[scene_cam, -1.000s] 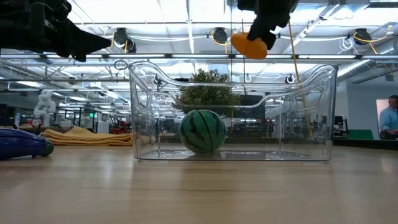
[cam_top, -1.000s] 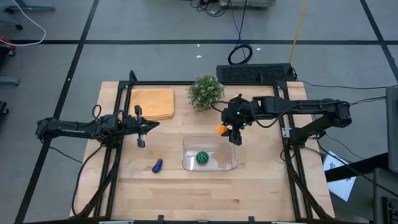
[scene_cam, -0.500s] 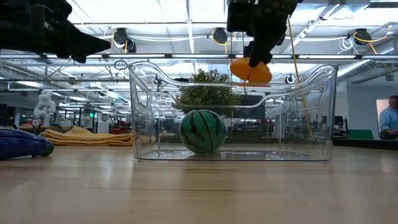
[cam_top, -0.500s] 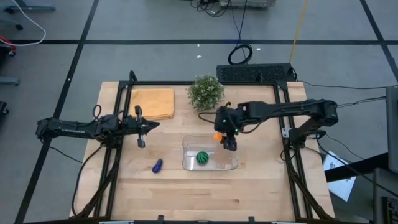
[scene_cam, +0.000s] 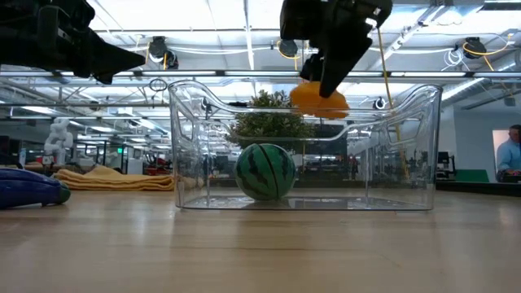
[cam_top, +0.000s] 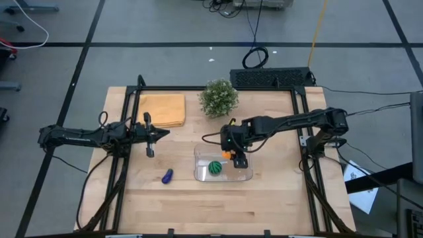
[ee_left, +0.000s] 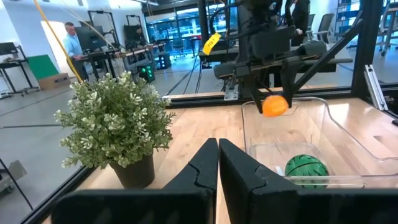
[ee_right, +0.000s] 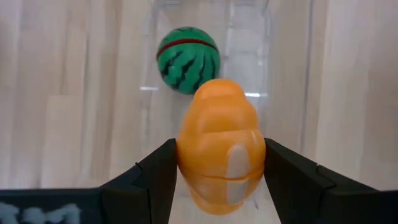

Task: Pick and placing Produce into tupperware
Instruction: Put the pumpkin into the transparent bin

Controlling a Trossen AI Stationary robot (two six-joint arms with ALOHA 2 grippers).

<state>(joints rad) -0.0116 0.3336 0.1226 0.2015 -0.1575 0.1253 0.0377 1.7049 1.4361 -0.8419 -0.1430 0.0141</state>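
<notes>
The clear tupperware (cam_top: 223, 165) sits at the table's middle with the green striped ball (cam_top: 215, 167) resting on its floor. My right gripper (cam_top: 232, 156) hangs above the tupperware's far part, shut on the small orange piece (ee_right: 219, 146). The orange piece (scene_cam: 317, 99) is at the height of the tupperware's rim (scene_cam: 423, 96). The purple piece (cam_top: 167, 176) lies on the table left of the tupperware. My left gripper (cam_top: 160, 133) is shut, raised above the table's left half and touching nothing. My right gripper pinches the orange piece between its two fingers (ee_right: 155, 171), which press on its opposite sides (ee_right: 186, 149). The fingers come from above, pointing down. The piece is lifted clear and hangs over the open tupperware, above and beside the green ball (ee_right: 188, 59).
A bushy potted plant (cam_top: 218, 97) stands at the far middle of the table. A folded yellow-orange cloth (cam_top: 161, 109) lies at the far left. Bare wood shows along the near edge and right of the tupperware. A person (scene_cam: 510, 155) stands in the room beyond.
My right gripper has carried the orange piece toward the table's left and near edge and downward, from beside the tupperware's far right corner to above its inside. It has stayed shut on the piece. The ball, the purple piece and the left arm have kept still.
</notes>
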